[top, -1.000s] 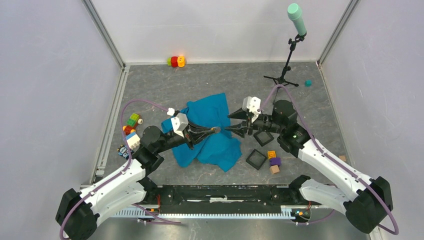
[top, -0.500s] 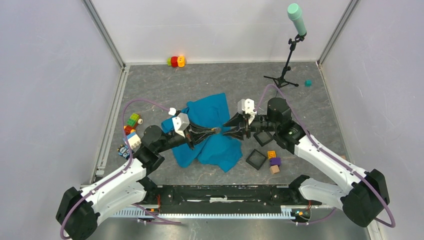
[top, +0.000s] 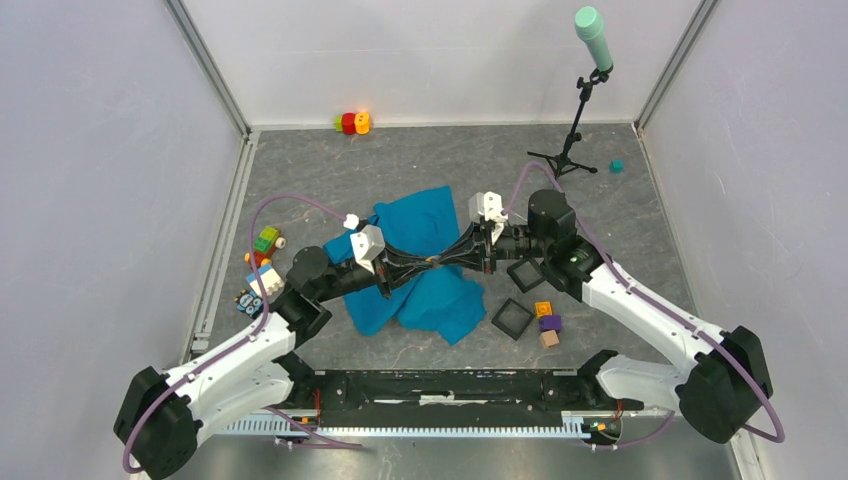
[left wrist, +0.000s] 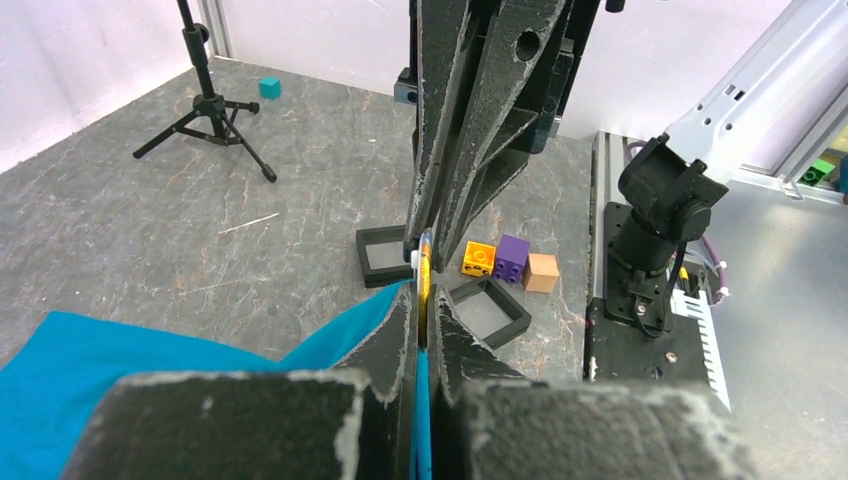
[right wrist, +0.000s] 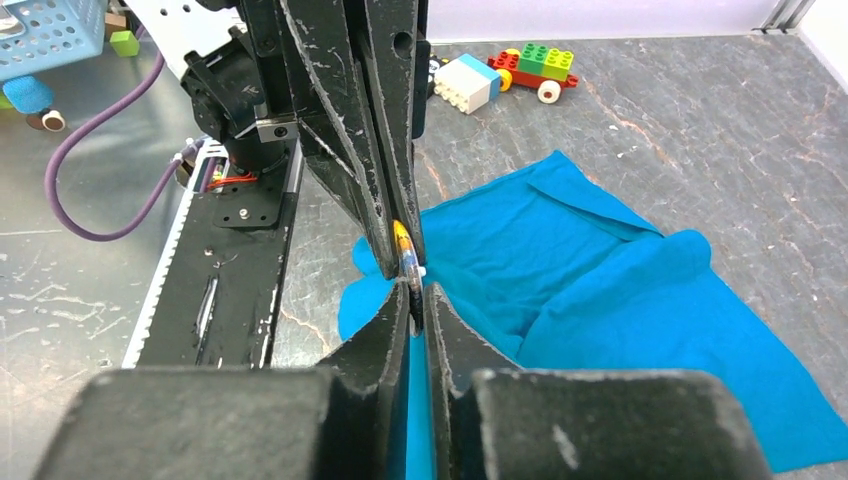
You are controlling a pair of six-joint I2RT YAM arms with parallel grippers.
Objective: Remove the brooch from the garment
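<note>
Moved: right gripper [top: 449,260], closing in from 3 o'clock. We are seeing it pinching the brooch [left wrist: 422,268]; left gripper [top: 424,264], at 9 o'clock, is clamping it too. Pulling apart looks next.

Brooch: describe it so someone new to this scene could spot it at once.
Over the blue cloth mid-table, the left gripper and right gripper meet tip to tip. The brooch is the tiny disc between those tips, edge-on, yellow-rimmed, far smaller than the toy blocks.
</note>
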